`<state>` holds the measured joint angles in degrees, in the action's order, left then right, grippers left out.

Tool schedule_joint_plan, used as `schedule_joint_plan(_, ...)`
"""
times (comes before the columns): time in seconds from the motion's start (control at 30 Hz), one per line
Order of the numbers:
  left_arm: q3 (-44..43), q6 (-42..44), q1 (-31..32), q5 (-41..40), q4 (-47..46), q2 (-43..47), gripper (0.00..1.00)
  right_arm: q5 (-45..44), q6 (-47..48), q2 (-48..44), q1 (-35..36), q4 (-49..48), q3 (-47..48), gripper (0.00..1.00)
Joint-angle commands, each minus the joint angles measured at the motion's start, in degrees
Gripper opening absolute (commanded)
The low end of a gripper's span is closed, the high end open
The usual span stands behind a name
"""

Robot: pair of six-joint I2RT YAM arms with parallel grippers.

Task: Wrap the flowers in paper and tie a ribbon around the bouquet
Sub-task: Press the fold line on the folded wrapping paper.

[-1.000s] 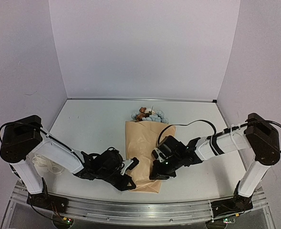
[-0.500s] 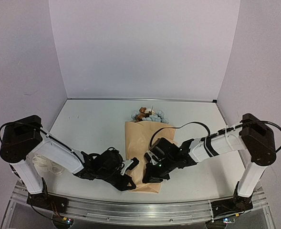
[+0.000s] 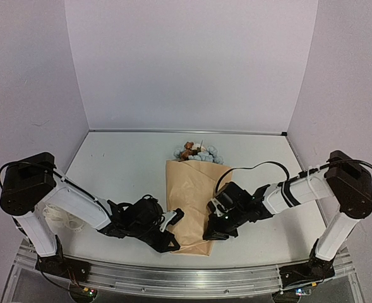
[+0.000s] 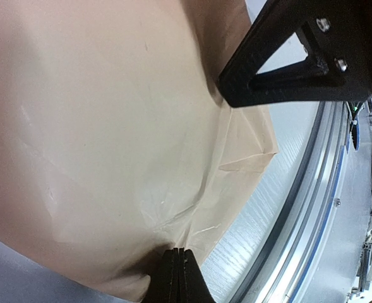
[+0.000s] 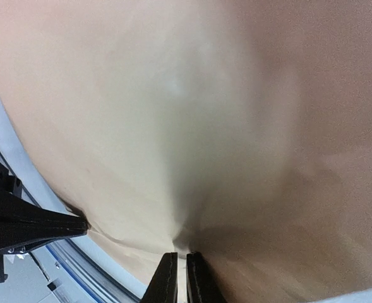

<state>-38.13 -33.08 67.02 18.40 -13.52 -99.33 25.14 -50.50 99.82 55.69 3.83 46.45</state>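
The bouquet is a tan paper [image 3: 187, 189] cone lying mid-table, narrow end toward me. The flowers [image 3: 197, 152], pale blue and brown-orange, stick out of its far wide end. My left gripper [image 3: 175, 219] is at the cone's lower left edge, shut on the paper [image 4: 110, 126], with creases running from its tips [image 4: 178, 252]. My right gripper [image 3: 213, 219] is at the lower right edge. Its jaws [image 5: 177, 255] are nearly together, pinching a pucker of the paper [image 5: 173, 126]. The ribbon [image 3: 58, 218] lies in cream-white loops behind my left arm.
The metal rail [image 3: 186, 278] runs along the near table edge, just below the cone's tip. Purple walls [image 3: 192, 63] enclose the table at the back and on both sides. The right arm's black cable [image 3: 249, 165] arcs over the table.
My right gripper swung left over the paper's lower part, then came back right to about where it began. The left gripper and the flowers stayed put.
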Motion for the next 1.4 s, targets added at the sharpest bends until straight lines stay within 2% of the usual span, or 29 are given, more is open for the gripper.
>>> schedule_joint_plan(0.0,0.17,-0.04,0.12,-0.29,5.17,-0.6,0.0,-2.41,-0.51,-2.97,-2.38,0.83,-2.45,0.07)
schedule_joint_plan(0.2,-0.07,0.05,0.11,-0.1,5.07,-0.56,0.0,-2.31,-1.23,-5.77,-4.16,0.48,-4.25,0.07)
schedule_joint_plan(0.43,-0.59,0.3,0.11,-0.09,5.21,-0.18,0.0,-1.03,0.36,-7.84,-0.94,2.22,0.37,0.08)
schedule_joint_plan(0.7,-1.28,0.3,0.11,-0.04,5.26,-0.46,0.0,0.04,-1.75,-1.45,1.98,1.03,5.48,0.07)
schedule_joint_plan(0.97,-1.45,0.17,0.06,0.04,5.5,-0.03,0.01,0.02,-4.21,4.7,2.38,-3.3,4.91,0.07)
schedule_joint_plan(1.37,-0.99,-2.72,-2.88,1.3,0.85,0.86,0.11,-1.22,-4.66,7.0,2.36,-5.84,2.37,0.06)
